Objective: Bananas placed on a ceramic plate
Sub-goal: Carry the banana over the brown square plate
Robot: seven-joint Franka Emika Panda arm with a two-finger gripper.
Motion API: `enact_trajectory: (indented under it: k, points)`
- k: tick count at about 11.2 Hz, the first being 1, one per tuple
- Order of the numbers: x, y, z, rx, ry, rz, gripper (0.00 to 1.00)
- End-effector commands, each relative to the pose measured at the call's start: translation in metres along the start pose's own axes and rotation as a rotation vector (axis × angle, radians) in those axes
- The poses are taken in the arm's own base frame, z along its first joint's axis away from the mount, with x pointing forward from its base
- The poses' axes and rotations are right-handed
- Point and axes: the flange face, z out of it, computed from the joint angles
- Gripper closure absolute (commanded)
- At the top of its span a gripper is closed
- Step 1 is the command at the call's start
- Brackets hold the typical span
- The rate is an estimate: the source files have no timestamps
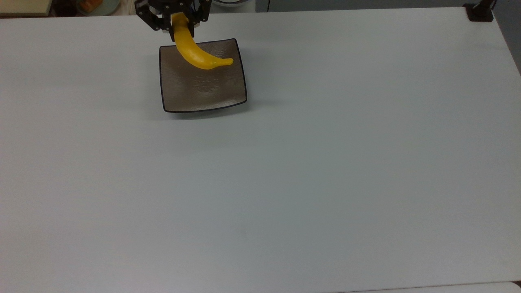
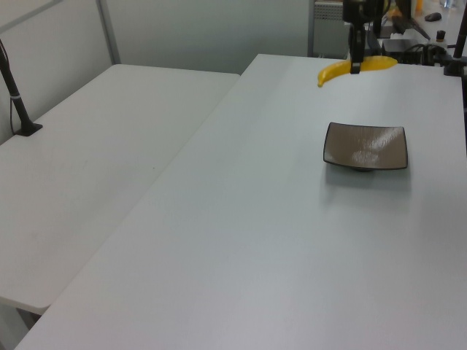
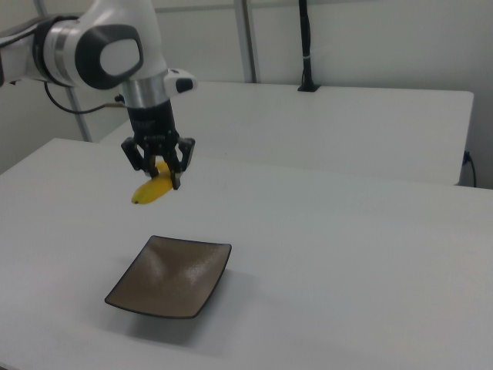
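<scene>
A glossy yellow banana [image 1: 197, 55] hangs in the air with my gripper [image 1: 178, 19] shut on the middle of it. In the top view its free tip lies over the far half of the square brown plate [image 1: 207, 87]. From the right view the banana [image 3: 151, 190] is well above the plate [image 3: 173, 276], held by the gripper [image 3: 159, 171]. In the left view the banana [image 2: 337, 70] hangs level under the gripper [image 2: 356, 64], beyond the plate [image 2: 365, 146].
The plate rests on a wide white table [image 1: 285, 183]. A second white table [image 2: 95, 153] adjoins it on the left view's left. A black post base [image 1: 480, 12] stands at the top view's far right corner. Cables and equipment [image 2: 416, 44] lie beyond the table's far edge.
</scene>
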Motion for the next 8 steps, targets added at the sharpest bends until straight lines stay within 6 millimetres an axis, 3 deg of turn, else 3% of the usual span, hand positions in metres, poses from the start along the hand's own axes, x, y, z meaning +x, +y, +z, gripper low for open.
enact_trajectory:
  k: [1,8]
  points:
    - [-0.013,-0.007,0.041,0.043,-0.033,-0.051,0.99]
    - [-0.024,-0.008,0.134,0.031,-0.023,-0.043,0.99]
